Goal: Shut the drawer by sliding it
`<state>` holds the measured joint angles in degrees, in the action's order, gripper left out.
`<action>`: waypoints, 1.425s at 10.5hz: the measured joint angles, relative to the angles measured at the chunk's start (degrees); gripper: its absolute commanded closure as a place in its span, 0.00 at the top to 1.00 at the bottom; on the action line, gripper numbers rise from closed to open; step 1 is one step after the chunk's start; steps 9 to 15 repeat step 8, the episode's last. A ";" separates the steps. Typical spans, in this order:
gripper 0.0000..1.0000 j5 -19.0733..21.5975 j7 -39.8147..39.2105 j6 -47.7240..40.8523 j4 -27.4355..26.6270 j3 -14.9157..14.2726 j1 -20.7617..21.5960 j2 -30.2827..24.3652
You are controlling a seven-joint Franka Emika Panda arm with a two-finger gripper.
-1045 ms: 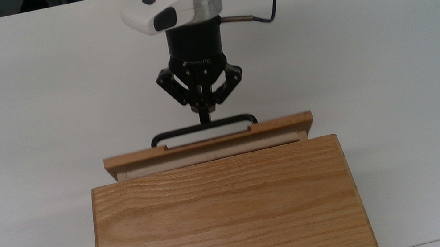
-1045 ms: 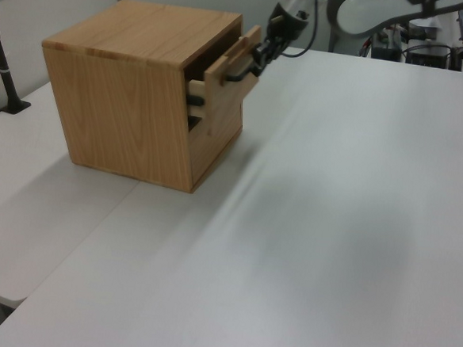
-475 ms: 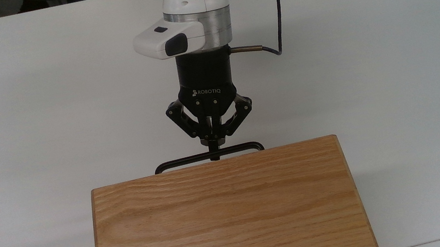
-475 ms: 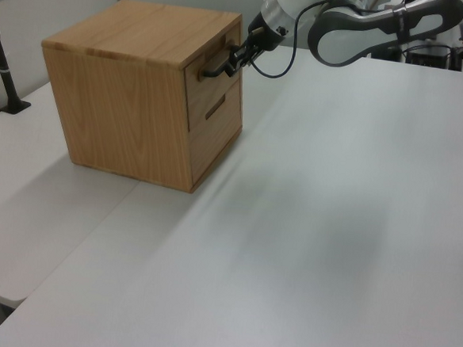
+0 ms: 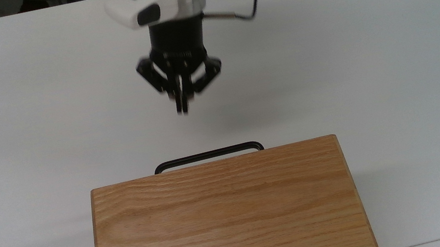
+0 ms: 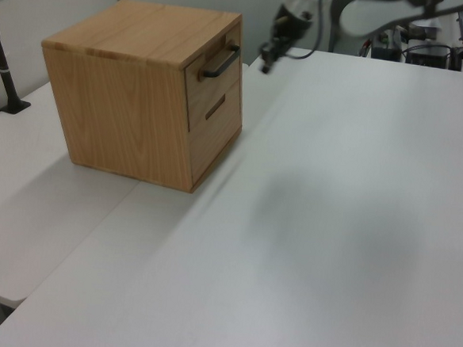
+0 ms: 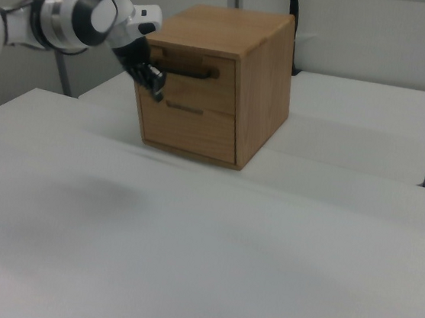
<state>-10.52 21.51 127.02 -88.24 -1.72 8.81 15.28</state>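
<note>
Light falls evenly and bright from overhead, washing the white table (image 5: 373,69) almost flat. My gripper (image 5: 182,108) is smeared by motion blur in the top view, its fingertips soft and doubled, and it is hazy in the left view too (image 6: 265,63). A faint grey shadow lies on the table just below it. The cabinet (image 5: 227,217) stays sharp, its grain crisp, with a soft shadow along its right edge in the top view. Broad dim patches mottle the table in both side views.
</note>
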 measured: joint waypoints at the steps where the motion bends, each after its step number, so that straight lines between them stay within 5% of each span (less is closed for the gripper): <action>1: 1.00 3.09 -4.72 -9.23 -1.26 0.34 -0.49 -3.52; 3: 1.00 8.82 -14.10 -24.99 -2.32 0.29 -3.03 -9.59; 6: 1.00 9.62 -16.50 -36.78 -3.21 0.28 -5.03 -14.56; 15: 1.00 9.59 -16.50 -36.98 -3.82 0.27 -5.59 -14.77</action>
